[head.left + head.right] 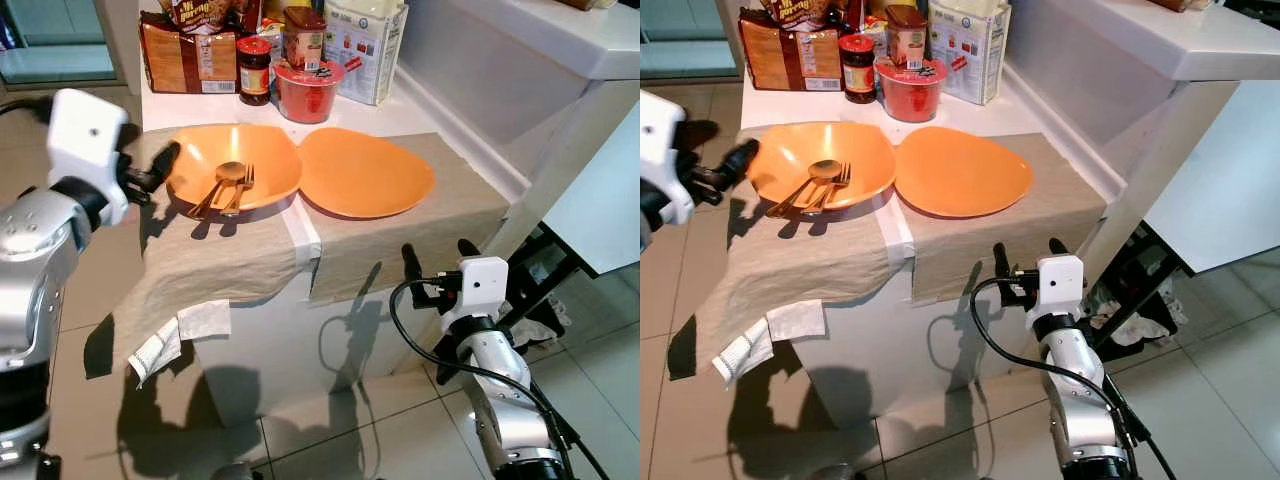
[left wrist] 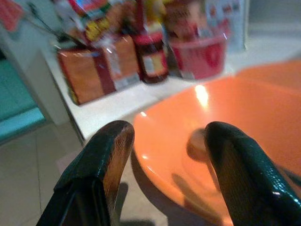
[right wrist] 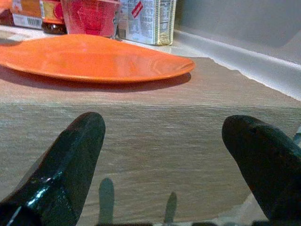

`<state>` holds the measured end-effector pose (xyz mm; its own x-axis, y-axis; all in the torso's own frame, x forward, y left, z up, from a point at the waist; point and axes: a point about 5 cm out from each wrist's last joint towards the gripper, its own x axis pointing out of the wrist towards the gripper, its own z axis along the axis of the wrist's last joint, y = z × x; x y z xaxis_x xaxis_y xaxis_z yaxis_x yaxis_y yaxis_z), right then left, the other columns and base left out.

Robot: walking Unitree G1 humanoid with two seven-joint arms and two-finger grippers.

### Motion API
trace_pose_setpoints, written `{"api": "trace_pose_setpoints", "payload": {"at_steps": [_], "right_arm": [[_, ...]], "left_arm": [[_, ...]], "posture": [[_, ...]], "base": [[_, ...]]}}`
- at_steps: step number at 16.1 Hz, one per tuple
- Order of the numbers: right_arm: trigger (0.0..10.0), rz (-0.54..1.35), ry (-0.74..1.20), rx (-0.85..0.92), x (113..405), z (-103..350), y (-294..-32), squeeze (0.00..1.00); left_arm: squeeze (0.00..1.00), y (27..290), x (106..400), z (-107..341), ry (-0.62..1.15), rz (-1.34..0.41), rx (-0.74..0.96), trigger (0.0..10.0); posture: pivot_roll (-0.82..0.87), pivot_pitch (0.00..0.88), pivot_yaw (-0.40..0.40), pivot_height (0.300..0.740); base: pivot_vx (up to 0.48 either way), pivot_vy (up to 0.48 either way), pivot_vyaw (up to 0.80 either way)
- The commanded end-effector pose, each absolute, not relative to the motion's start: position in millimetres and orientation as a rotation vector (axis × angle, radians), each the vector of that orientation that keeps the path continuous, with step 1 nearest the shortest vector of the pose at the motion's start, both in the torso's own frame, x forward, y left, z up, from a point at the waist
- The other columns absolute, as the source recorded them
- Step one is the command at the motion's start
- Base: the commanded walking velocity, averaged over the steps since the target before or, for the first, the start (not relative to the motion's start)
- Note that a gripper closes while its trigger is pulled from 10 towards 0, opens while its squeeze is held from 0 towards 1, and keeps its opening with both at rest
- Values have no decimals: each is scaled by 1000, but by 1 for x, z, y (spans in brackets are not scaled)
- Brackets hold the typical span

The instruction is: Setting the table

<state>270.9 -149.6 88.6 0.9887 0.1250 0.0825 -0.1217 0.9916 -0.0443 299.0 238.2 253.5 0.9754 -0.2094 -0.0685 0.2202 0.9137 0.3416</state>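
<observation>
An orange bowl [image 1: 255, 155] sits on a beige cloth [image 1: 230, 250] that covers the small table. A brown spoon [image 1: 229, 173] and fork [image 1: 241, 189] lie inside it. An orange plate [image 1: 365, 172] lies flat just right of the bowl, touching its rim. My left gripper [image 1: 158, 168] hovers at the bowl's left rim, open, with the rim of the bowl [image 2: 197, 127] ahead between its fingers. My right gripper [image 1: 437, 250] is open below the table's front right edge, facing the hanging cloth [image 3: 155, 136], with the plate [image 3: 94, 59] above it.
Groceries crowd the back of the table: brown packets [image 1: 185, 55], a red-lidded jar [image 1: 254, 70], a red tub [image 1: 309, 88], a white carton [image 1: 365, 45]. A white counter [image 1: 560, 40] rises to the right. A tissue [image 1: 204, 320] and a towel [image 1: 155, 352] hang at the front left.
</observation>
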Motion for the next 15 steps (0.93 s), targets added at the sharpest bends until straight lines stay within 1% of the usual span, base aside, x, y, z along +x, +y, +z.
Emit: {"api": "trace_pose_setpoints", "payload": {"at_steps": [1, 4, 7, 11, 15], "right_arm": [[10000, 109, -85, -48, 271, 88, -150, 0], [10000, 106, -86, -45, 271, 87, -149, 0], [10000, 101, -92, -43, 271, 88, -149, 0], [10000, 87, -92, -42, 267, 88, -151, 0], [10000, 81, -87, -40, 266, 86, -150, 0]], "left_arm": [[0, 235, 304, 256, 90, -270, 387, 10000], [0, 231, 315, 266, 128, -320, 408, 10000], [0, 229, 321, 265, 151, -323, 413, 10000], [0, 226, 335, 259, 242, -338, 400, 10000], [0, 224, 344, 262, 272, -349, 415, 10000]], "posture": [[179, 0, -54, 740], [174, 0, -46, 740], [167, 0, -40, 740], [149, 0, -24, 740], [151, 0, -11, 740]], "base": [[0, 0, 0], [0, 0, 0], [0, 0, 0], [0, 0, 0], [0, 0, 0]]}}
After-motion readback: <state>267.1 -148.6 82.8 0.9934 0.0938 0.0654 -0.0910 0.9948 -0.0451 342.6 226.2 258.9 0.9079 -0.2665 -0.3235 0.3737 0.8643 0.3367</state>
